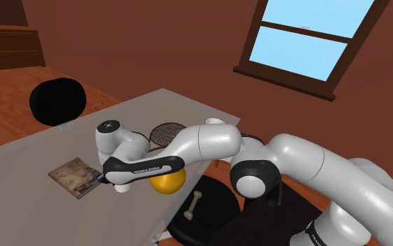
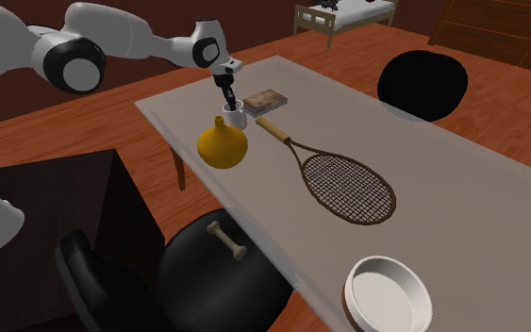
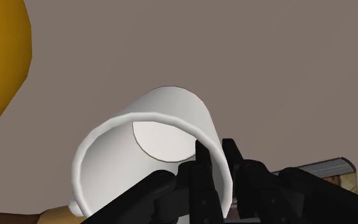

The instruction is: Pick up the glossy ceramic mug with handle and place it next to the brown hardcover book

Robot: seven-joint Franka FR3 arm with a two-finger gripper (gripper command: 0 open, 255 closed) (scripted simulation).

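The white mug (image 3: pixel 145 146) hangs in my gripper (image 3: pixel 215 153), which is shut on its rim wall, one finger inside and one outside. In the second exterior view the mug (image 2: pixel 235 115) is upright at or just above the grey table (image 2: pixel 461 189), right beside the brown book (image 2: pixel 266 100), with the gripper (image 2: pixel 227 97) coming down into it from above. From the shoulder view the hand covers most of the mug (image 1: pixel 123 186); the book (image 1: pixel 76 176) lies just to its left. Whether the mug's base touches the table I cannot tell.
A yellow vase (image 2: pixel 223 144) stands close on the mug's other side. A racket (image 2: pixel 343 184) lies across the table, its handle ending near the mug. A white bowl (image 2: pixel 387 294) sits at the near corner. A black chair with a bone (image 2: pixel 227 240) stands beside the table.
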